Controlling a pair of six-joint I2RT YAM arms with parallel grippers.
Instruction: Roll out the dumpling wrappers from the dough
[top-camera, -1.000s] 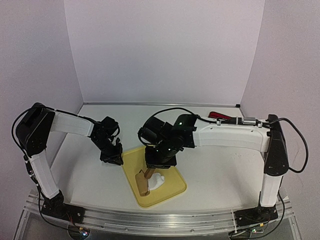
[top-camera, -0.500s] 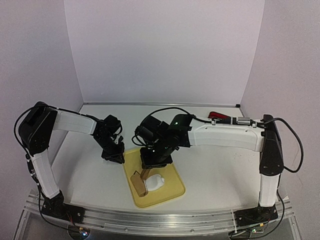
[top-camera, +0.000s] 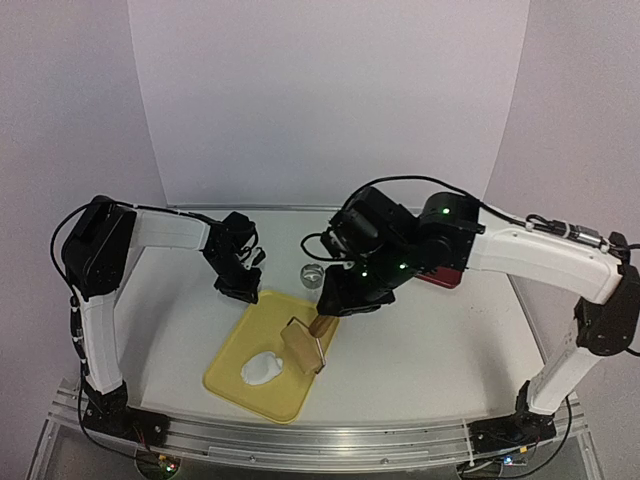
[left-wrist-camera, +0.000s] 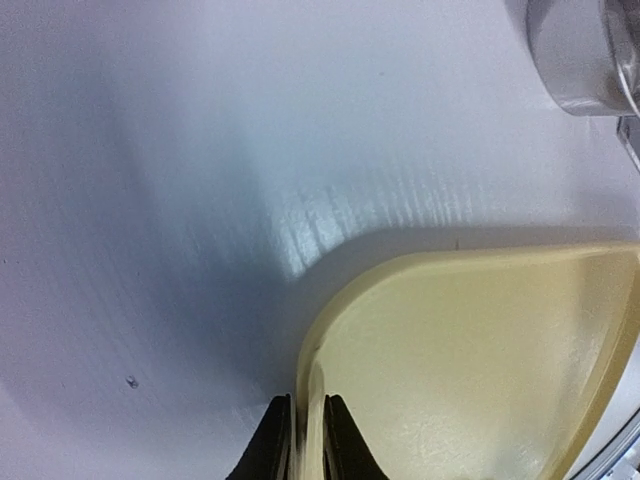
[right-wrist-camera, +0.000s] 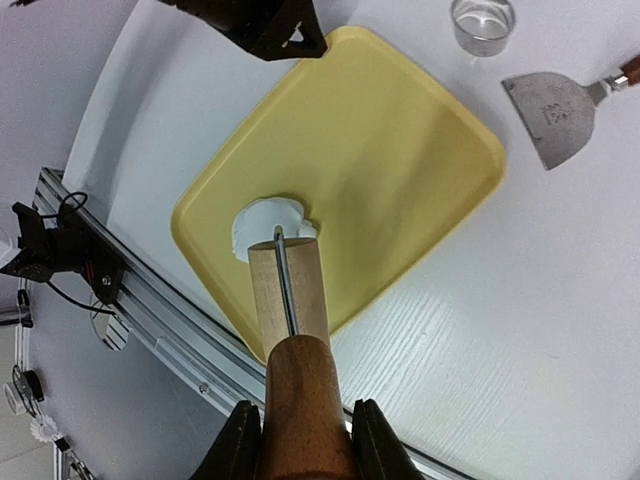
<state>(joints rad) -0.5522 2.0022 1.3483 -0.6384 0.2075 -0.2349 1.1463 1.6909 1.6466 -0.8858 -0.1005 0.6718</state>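
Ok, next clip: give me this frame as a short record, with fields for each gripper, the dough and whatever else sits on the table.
left gripper: shut on the rim of the yellow tray
right gripper: shut on the handle of the wooden rolling pin
dough: one white lump on the tray, by the pin's roller; contact unclear
dumpling wrappers: none in view
off tray: steel ring cutter and scraper, both on the table
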